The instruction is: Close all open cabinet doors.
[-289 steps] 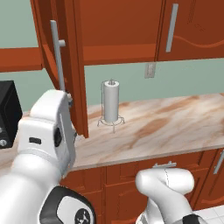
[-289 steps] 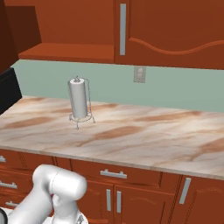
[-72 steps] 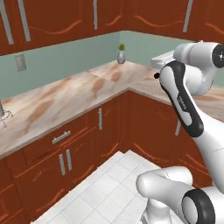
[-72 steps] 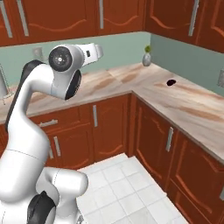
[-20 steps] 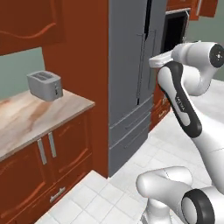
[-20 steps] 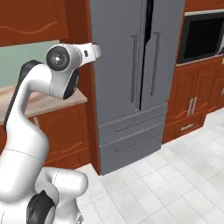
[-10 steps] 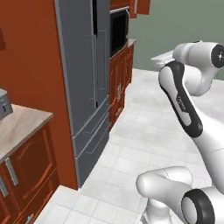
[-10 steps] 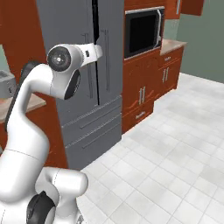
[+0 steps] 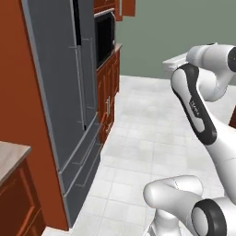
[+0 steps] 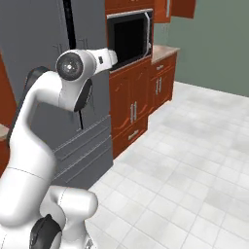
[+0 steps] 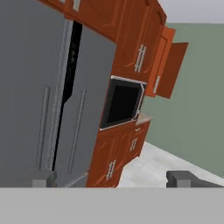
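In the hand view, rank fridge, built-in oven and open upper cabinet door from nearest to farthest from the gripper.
1. Fridge, grey, at left, nearest the open gripper.
2. Built-in oven, centre, just past it.
3. Open cabinet door, upper right, farthest along the wall.

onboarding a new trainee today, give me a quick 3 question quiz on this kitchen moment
1. True or false: the reddish-brown wooden upper cabinet door at the far end stands open.
2. What sits right of the tall grey double-door refrigerator? A) black built-in oven B) sink C) window
3. Fill in: the tool fingers stand ___ and hold nothing.

Key: 1 true; 2 A; 3 open
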You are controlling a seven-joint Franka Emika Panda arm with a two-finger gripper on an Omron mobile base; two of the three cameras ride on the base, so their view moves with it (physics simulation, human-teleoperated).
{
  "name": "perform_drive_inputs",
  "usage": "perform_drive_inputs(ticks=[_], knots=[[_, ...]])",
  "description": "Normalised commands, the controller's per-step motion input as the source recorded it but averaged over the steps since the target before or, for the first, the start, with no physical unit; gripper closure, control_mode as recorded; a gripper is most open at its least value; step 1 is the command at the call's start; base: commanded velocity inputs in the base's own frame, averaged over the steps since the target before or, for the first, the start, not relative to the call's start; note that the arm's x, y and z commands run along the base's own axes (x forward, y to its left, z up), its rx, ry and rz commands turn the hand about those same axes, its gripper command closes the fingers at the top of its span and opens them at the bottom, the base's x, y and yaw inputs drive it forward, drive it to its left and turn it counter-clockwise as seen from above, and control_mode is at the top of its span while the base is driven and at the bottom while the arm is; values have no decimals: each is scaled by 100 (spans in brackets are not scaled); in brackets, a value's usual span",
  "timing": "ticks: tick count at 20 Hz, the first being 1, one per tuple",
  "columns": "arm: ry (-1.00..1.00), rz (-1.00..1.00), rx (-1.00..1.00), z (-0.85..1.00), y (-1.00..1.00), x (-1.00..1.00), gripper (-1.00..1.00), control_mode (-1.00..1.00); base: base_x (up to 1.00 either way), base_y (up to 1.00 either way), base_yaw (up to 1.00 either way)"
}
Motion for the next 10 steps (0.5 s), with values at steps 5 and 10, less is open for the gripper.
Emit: perform_drive_inputs(ticks=[5,10], knots=[[0,0,0,0,0,0,-100,100,100,0,-24],[0,0,0,0,0,0,-100,100,100,0,-17]])
